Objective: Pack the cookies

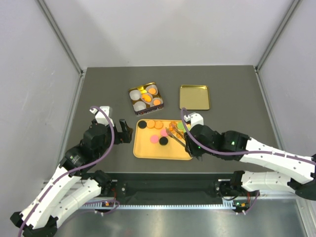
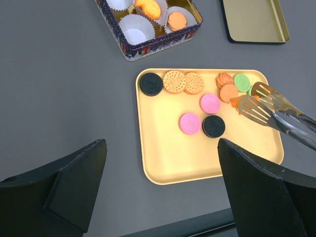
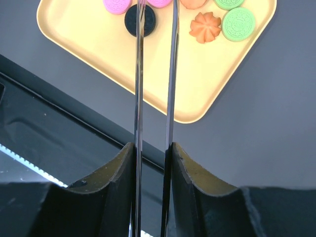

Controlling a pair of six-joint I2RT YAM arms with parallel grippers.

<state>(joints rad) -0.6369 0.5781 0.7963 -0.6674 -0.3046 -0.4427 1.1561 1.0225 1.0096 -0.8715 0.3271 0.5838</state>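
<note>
The cookies lie on a yellow tray [image 1: 148,148]: black [image 2: 151,84], orange [image 2: 174,81], pink [image 2: 190,123] and green [image 2: 242,82] discs. My right gripper [image 1: 190,145] is shut on metal tongs [image 1: 174,132], whose tips reach over the tray's right side beside an orange cookie [image 2: 228,93]. In the right wrist view the tong arms [image 3: 138,74] run between my pads [image 3: 126,163], above a black cookie [image 3: 147,19]. My left gripper [image 1: 124,131] is open and empty at the tray's left edge; it also shows in the left wrist view [image 2: 162,145].
A square tin [image 1: 145,97] with white paper cups stands behind the tray; some cups hold orange cookies [image 2: 177,20]. Its gold lid [image 1: 194,97] lies to the right. Grey walls enclose the table, and a black rail runs along the near edge.
</note>
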